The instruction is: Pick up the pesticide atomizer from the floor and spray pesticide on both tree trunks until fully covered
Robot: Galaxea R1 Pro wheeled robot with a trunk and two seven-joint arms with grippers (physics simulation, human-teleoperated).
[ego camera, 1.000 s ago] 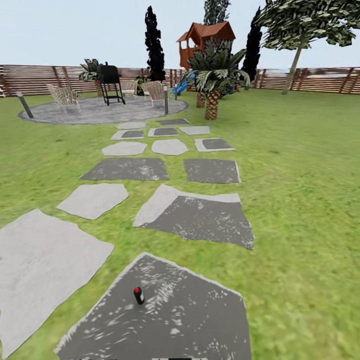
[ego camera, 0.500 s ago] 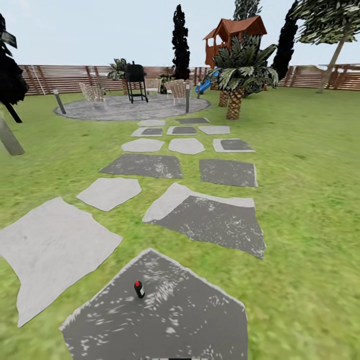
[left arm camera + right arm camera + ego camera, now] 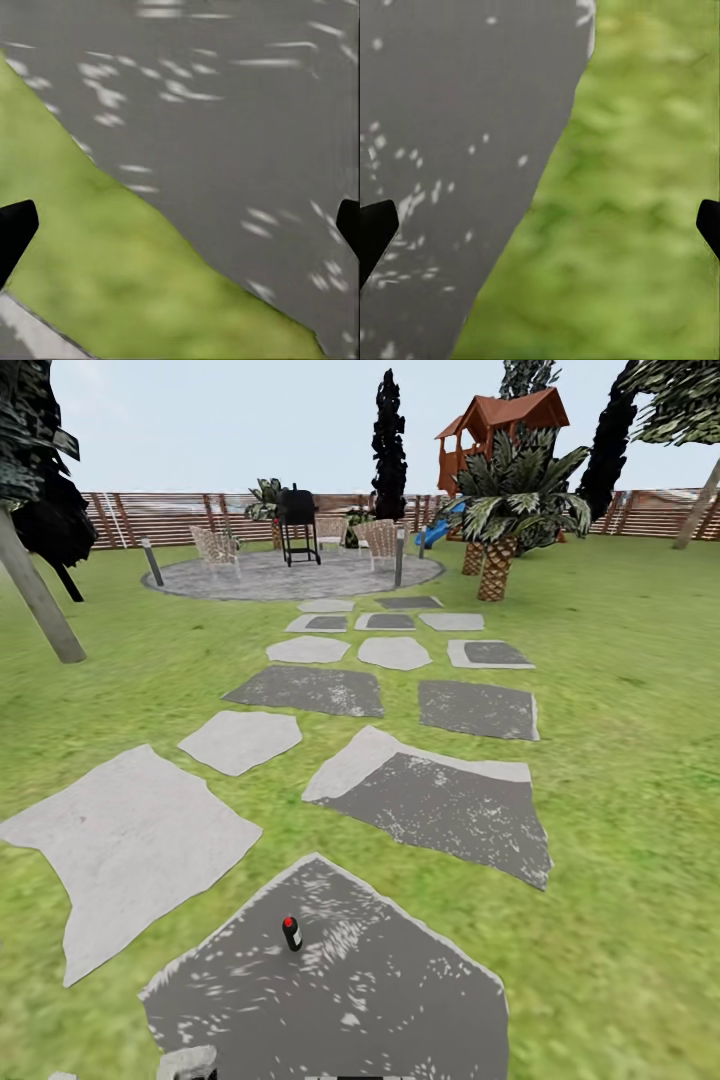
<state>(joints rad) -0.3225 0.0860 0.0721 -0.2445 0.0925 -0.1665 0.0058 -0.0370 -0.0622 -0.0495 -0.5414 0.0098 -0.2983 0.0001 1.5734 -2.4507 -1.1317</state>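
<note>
Head view. Pesticide atomizer [image 3: 291,933], a small dark bottle with a red cap, stands upright on the dark grey paving slab [image 3: 400,1000] at lower centre of the frame, not on the grass lawn [image 3: 620,760]. It sits close in front of the base, so the likely reason for this stance is to bring it within arm's reach before a pick. One grey-tan tree trunk [image 3: 40,600] leans at the upper left edge; a second trunk [image 3: 697,520] shows at the upper right edge, near the slatted fence [image 3: 180,515]. The palm [image 3: 495,560], grill [image 3: 299,525] and playhouse [image 3: 500,430] lie far up the stepping-stone path. Judgement: pick not yet begun; both trunks are well apart from the bottle, so spraying calls for a drive after the grasp.

Against the earlier head frames: the whole scene has slid rightward, and the left trunk has come into frame. That is the camera turning left, not the things moving. The atomizer holds roughly the same low-centre spot.

Left wrist view. Left gripper [image 3: 180,225]: dark fingertips [image 3: 15,229] at both side edges, spread wide, nothing between them. It looks down on a slab edge and grass.

Right wrist view. Right gripper [image 3: 540,225]: fingertips [image 3: 375,225] likewise wide apart and empty, over the slab's border with grass.
</note>
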